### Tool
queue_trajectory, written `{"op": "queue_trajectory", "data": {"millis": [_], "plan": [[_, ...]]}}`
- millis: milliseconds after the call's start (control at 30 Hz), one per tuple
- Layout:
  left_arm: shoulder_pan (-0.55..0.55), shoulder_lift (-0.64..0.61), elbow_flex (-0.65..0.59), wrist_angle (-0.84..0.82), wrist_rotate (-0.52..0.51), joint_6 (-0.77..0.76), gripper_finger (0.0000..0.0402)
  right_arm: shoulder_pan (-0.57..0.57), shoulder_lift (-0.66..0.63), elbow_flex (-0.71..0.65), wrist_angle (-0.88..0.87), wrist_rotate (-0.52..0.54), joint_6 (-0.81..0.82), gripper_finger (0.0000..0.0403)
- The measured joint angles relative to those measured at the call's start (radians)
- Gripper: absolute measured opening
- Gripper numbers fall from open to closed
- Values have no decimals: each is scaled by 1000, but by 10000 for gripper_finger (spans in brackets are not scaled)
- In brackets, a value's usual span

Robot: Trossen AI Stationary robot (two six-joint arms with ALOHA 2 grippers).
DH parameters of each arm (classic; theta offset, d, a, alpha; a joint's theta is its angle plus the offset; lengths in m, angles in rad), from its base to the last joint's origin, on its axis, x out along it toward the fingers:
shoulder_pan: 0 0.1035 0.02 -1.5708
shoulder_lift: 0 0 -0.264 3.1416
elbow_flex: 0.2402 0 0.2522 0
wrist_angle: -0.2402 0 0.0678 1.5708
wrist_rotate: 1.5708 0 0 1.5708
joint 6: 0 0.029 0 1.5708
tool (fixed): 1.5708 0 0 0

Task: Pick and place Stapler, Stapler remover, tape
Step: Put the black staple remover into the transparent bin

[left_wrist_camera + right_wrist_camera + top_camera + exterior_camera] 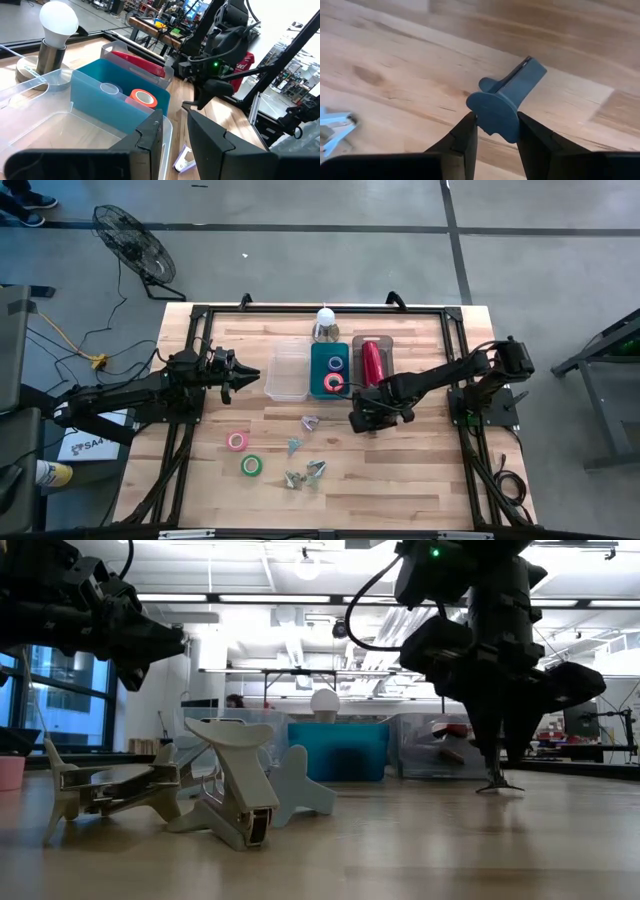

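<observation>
The teal bin (318,370) stands at the middle of the table's (420,480) far side and serves as the reference for everything else. Inside it lie two rolls of tape (334,383), one pink-red and one purple; the left wrist view shows an orange-red roll (143,97) against its wall. Touching its right side is a clear bin (388,346) that holds the red stapler (372,362) lying lengthwise. Touching its left side is another clear bin (286,370), and just behind it stands a white bulb on a small base (325,322). The right gripper (364,423) is down at the tabletop just in front of and to the right of the teal bin, and its fingers (468,134) are clamped on the round grip of a blue staple remover (506,104), which tilts upward away from the wood. The left gripper (246,372) hovers above the table to the left of the teal bin, beyond the left clear bin, pointing toward it; its fingers (150,132) stand only slightly apart with nothing between them. In front of the teal bin, toward the near edge, more staple removers (303,460) are scattered; one pale one (310,421) lies closest to the bin. To the left of these, and well in front of the teal bin, a pink roll (237,441) and a green roll (251,466) lie flat on the wood.
</observation>
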Motion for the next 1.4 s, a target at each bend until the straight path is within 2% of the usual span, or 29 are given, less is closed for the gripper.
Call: {"op": "queue_trajectory", "data": {"millis": [300,500,667,867,1033,1233,1400], "plan": [[0,0,0,0,0,-1,89,0,-9,0,127,-12,-56,104],[0,0,0,15,0,-97,89,0,-45,0,220,11,-141,104],[0,0,0,13,1,-105,89,-14,-82,0,334,22,-230,102],[0,0,0,15,0,-183,89,-61,-103,0,528,37,-395,96],[0,0,0,17,-7,-261,89,-102,-103,0,679,35,-522,73],[0,0,0,29,-20,-315,89,-138,-104,0,670,10,-577,38],[0,0,0,29,-19,-315,89,-137,-104,0,554,17,-678,30]]}}
